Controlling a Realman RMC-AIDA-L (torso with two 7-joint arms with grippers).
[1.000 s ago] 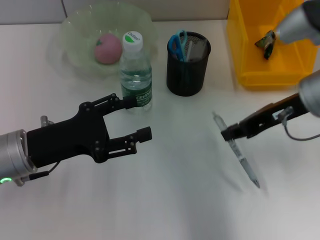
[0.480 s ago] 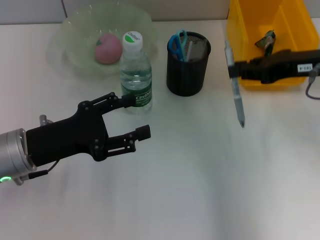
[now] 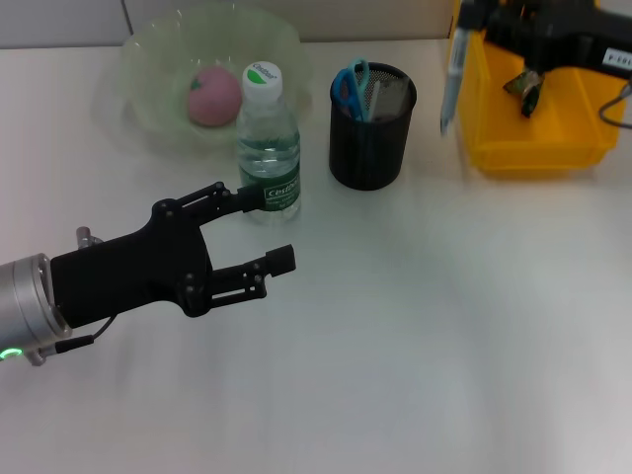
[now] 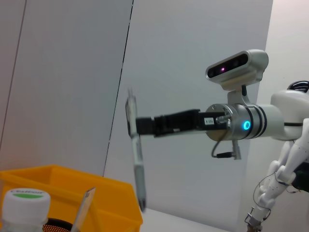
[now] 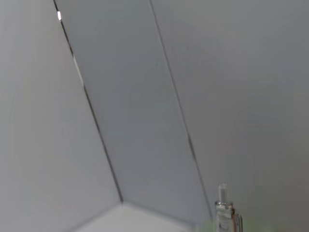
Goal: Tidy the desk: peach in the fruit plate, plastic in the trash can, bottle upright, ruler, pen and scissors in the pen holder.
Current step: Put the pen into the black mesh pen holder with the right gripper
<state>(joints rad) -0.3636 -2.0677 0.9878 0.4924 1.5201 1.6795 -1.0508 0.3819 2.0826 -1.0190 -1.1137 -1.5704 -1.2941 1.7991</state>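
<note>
Transfer of pen (image 3: 450, 84) toward pen holder (image 3: 371, 128), judged near the last step of the tidy-up. Right gripper (image 3: 466, 18) at about 1 o'clock on the desk in the head view, clamped on the pen's upper end. Hangs the pen nearly vertical, tip down, well above the desk, likely so that it can drop straight into the cup's mouth. Places the pen at roughly 2 o'clock from the pen holder, in front of the near wall of the yellow trash can (image 3: 523, 148), not yet over the cup. Left wrist view confirms the hold: right gripper (image 4: 137, 126) reaching level, pen (image 4: 136, 159) dangling below the pinch.

Elsewhere, apparently finished: scissors (image 3: 348, 84) and what looks like the ruler (image 3: 377, 99) standing in the pen holder, peach (image 3: 213, 96) in the fruit plate (image 3: 148, 123), plastic (image 3: 525, 87) inside the trash can, bottle (image 3: 267, 148) upright at 9 o'clock from the holder.

Left gripper (image 3: 274, 230) idle at about 6 o'clock from the bottle, jaws spread, holding nothing, kept clear of the right arm's path.

Next, by judgement: shift toward 8 o'clock until the tip sits over the opening, then lower and release. Risk of snagging the scissors' handles or tapping the rim.
</note>
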